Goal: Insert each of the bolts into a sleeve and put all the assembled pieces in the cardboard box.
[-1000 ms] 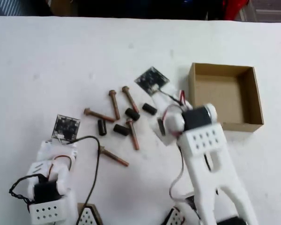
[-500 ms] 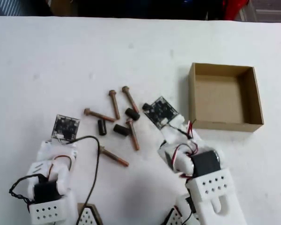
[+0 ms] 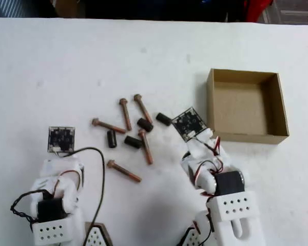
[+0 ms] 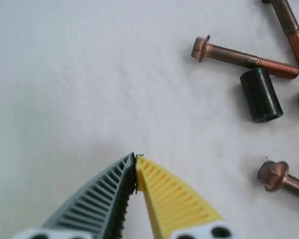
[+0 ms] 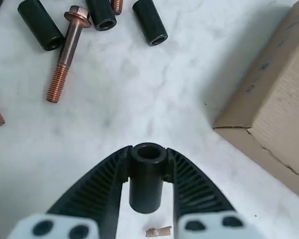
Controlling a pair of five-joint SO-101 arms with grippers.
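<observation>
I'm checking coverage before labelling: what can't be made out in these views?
High view: camera boards cover the right pincer, its sleeve and the left pincer.
Right wrist view: the edge cuts off the cardboard box; its inside is hidden.
Left wrist view: the edge cuts one bolt short.

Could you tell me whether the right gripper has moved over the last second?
Yes. The right gripper, shut on a sleeve, has drawn back toward its base: from beside the cardboard box's near left corner to just in front of it.
</observation>
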